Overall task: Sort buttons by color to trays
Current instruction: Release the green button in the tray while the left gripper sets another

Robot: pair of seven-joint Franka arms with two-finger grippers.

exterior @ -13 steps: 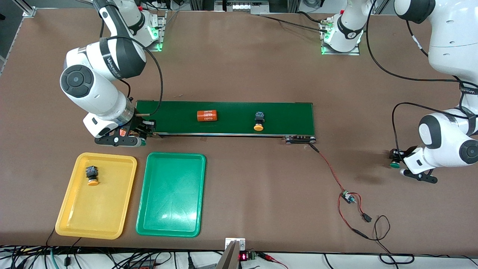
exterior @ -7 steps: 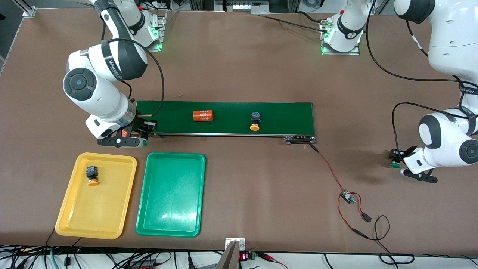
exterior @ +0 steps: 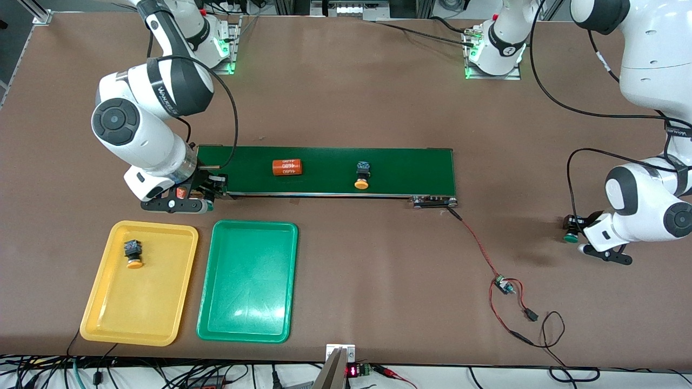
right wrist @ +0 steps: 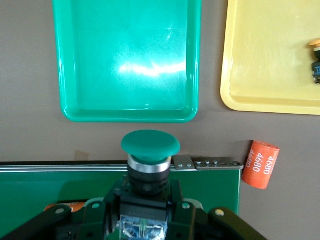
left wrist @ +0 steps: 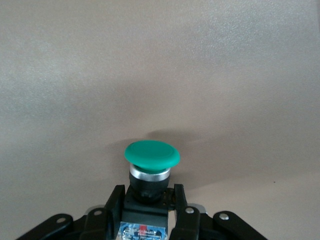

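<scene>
Right now my right gripper (right wrist: 145, 220) is clamped on 1 green button (right wrist: 150, 144) over the belt end (exterior: 208, 162), green tray (exterior: 216, 319) just nearer the camera from it. Left gripper (left wrist: 145, 220) is moving, clamped on another green button (left wrist: 151, 153) above bare table. 1 yellow button (exterior: 361, 177) rides the belt, 1 (exterior: 132, 254) sits in the yellow tray (exterior: 97, 319). Button bodies are mostly hidden by fingers.

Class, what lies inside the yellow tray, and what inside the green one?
In the yellow tray: one yellow-capped button, cap toward the front camera. The green tray holds nothing; nothing covers either tray's floor.
</scene>
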